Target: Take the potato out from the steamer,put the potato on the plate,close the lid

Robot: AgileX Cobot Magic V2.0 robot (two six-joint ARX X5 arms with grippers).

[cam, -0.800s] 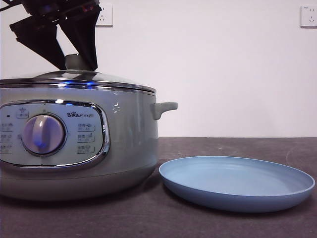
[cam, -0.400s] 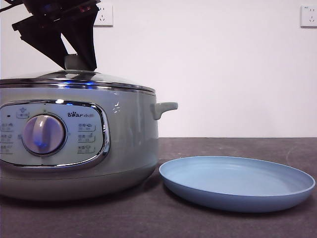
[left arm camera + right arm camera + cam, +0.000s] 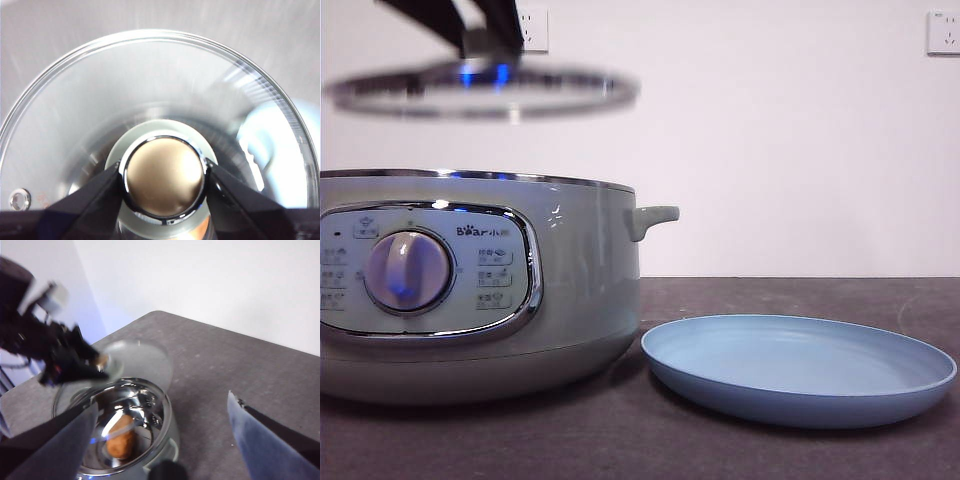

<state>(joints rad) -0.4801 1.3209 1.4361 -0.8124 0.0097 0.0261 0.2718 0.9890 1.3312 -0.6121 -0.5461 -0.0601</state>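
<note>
The left end effector (image 3: 162, 181) is clamped on the knob of the lid (image 3: 480, 92), which hangs blurred at upper left of the front view, clear of the steamer (image 3: 580, 270). A second ago the lid sat on the pot's rim; now it is off. Best to carry it level and well aside, so the opening is free. The potato (image 3: 121, 438) lies inside the steamer, low in the right wrist view. The right end effector (image 3: 160, 437) waits with jaws apart. The plate (image 3: 800, 400) sits bare on the bench (image 3: 800, 295), lower right.
</note>
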